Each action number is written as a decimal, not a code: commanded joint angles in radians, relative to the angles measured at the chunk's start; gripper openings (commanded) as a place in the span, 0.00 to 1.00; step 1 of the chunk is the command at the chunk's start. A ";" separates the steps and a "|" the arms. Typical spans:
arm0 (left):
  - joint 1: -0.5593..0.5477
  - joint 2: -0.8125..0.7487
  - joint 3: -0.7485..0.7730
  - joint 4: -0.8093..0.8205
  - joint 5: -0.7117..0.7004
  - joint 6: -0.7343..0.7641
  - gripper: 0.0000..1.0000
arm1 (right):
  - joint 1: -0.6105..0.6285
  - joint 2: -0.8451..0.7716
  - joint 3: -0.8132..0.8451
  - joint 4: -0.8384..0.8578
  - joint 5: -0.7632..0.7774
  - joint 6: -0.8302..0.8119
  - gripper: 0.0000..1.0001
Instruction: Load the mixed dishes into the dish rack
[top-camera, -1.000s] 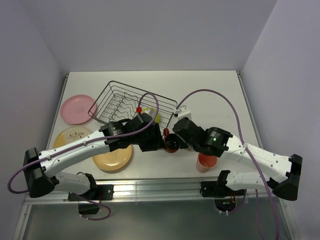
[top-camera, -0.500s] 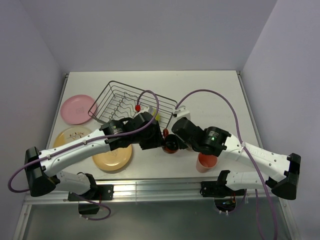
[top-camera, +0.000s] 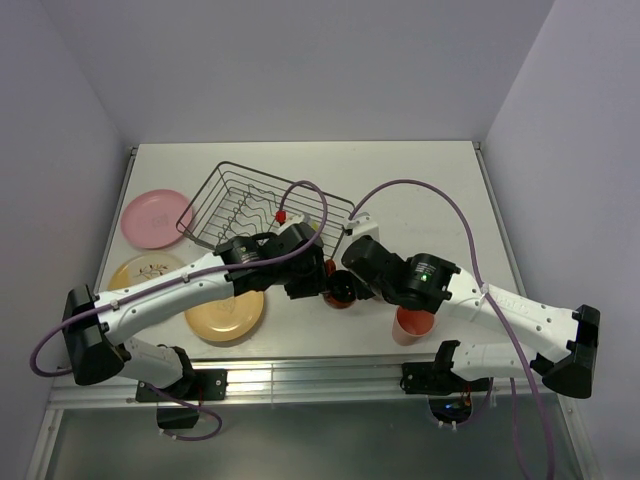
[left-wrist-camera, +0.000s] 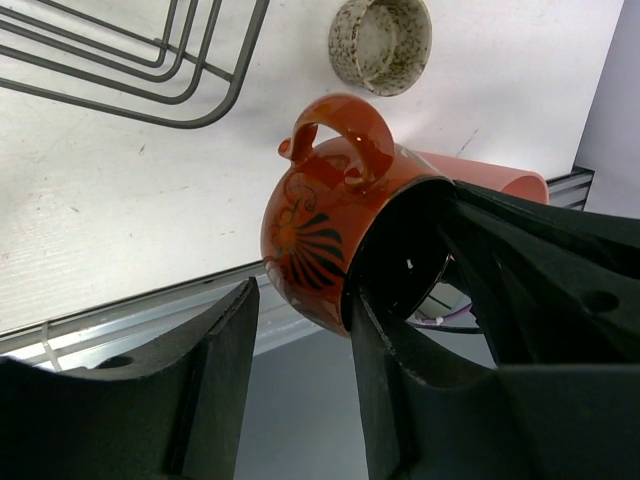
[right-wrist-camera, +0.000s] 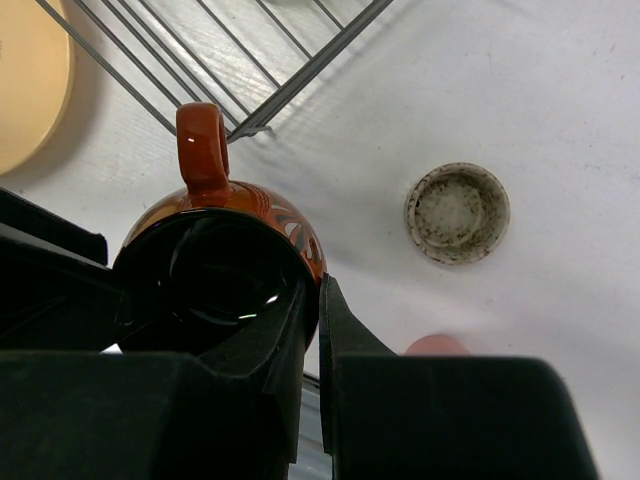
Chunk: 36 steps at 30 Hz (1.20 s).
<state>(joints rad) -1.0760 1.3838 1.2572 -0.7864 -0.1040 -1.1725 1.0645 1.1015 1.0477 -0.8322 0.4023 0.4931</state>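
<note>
- 2 grippers nose to nose around 1 red mug (top-camera: 341, 293), just off the near right corner of the dish rack (top-camera: 235, 195), between rack and salmon tumbler (top-camera: 412, 325).
- Right gripper (right-wrist-camera: 312, 330): nearly shut, pinching the mug's rim, w/ 1 finger inside the black interior and 1 outside. Clearly holding it; looks lifted off the table, tho hard to be sure.
- Left gripper (left-wrist-camera: 300, 300): approx half open, nothing held yet. 1 finger inside the mug's mouth, 1 outside, tips at the rim. Contact w/ the glaze: can't tell.
- Key relation: mug roughly upright, mouth up, both grippers at the rim.
- Handle pointing toward the rack, off the line the left jaws close along, so probably no fouling.
- Judged a handover, right to left: squeeze left on the rim 1st, then free the right.
- Left arm nearer the rack, so the sensible carrier for the drop-in.
- Nearby, not in the way: grey-beige cup (right-wrist-camera: 457, 213) mouth up on the table beyond the mug; tan-orange plate (top-camera: 215, 322) partly under the left arm.
</note>
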 joint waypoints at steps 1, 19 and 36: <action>-0.006 0.017 0.042 -0.022 -0.023 -0.013 0.45 | 0.011 -0.015 0.077 0.038 0.032 0.021 0.00; -0.006 0.044 0.061 -0.013 -0.005 -0.003 0.39 | 0.031 0.023 0.124 0.044 0.015 0.024 0.00; -0.006 0.021 0.051 -0.010 -0.022 -0.013 0.00 | 0.064 0.054 0.169 0.048 0.003 0.021 0.00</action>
<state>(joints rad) -1.0767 1.4353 1.2884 -0.8478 -0.1139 -1.1896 1.1084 1.1595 1.1336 -0.8711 0.4091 0.4911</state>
